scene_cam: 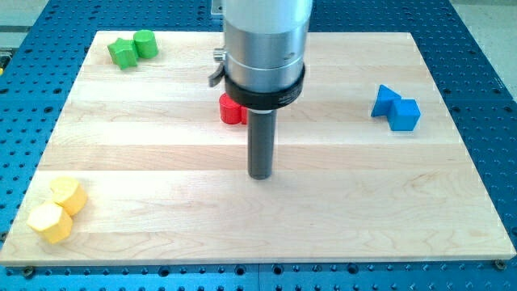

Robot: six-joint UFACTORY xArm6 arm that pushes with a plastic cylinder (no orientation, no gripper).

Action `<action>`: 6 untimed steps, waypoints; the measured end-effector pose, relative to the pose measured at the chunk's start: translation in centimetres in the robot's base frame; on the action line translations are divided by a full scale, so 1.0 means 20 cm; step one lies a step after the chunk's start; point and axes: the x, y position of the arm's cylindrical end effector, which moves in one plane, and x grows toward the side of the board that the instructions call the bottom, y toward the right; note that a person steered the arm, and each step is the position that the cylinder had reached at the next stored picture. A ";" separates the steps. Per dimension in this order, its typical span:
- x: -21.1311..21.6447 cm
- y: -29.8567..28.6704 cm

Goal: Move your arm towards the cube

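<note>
My tip (260, 175) rests on the wooden board (161, 194) near its middle. A blue cube (405, 114) sits at the view's right, touching a blue triangular block (384, 100) on its upper left. The tip is well to the left of and below the cube. A red block (232, 109) lies just above and left of the tip, partly hidden behind the arm's body (265, 52); its shape cannot be made out.
A green star-like block (123, 52) and a green cylinder (145, 43) sit at the view's top left. Two yellow hexagonal blocks (68, 195) (49, 221) sit at the bottom left. A blue perforated table (485, 48) surrounds the board.
</note>
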 end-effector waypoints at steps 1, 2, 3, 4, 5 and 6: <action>0.14 -0.28; 0.32 -0.55; 0.33 -0.33; 0.12 0.45; -0.15 0.90; -0.21 0.96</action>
